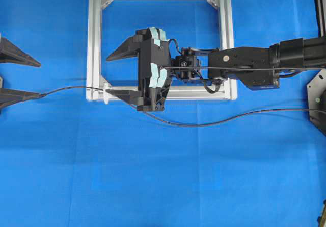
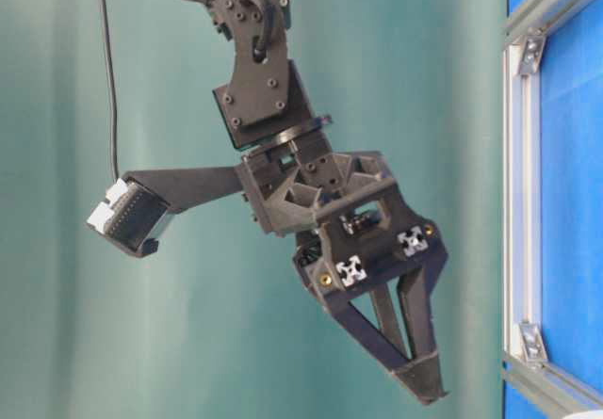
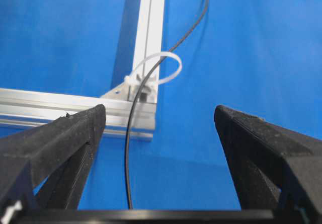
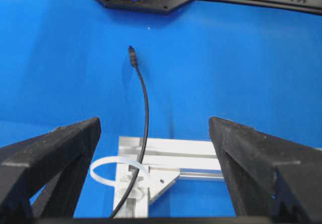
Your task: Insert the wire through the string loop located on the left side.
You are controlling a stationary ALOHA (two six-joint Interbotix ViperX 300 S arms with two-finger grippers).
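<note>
Wire (image 4: pixel 144 110) appears threaded through string loop (image 4: pixel 111 172) at frame's (image 1: pixel 96 43) near-left corner; plug tip left of it. Both end effectors, left (image 3: pixel 160 114) and right (image 1: pixel 116 74), spread, empty. Regrasp near tip, pull gently.

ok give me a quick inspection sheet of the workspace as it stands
surface: blue cloth, flat
job's things: wire runs through the string loop at the aluminium frame corner; its plug tip lies beyond the loop, on the cloth
clutter: nothing seen
grippers: left gripper open, empty, wire lying between its jaws; right gripper open, empty, over the frame corner
cables: arm cable hangs behind the arm
surroundings: teal backdrop
</note>
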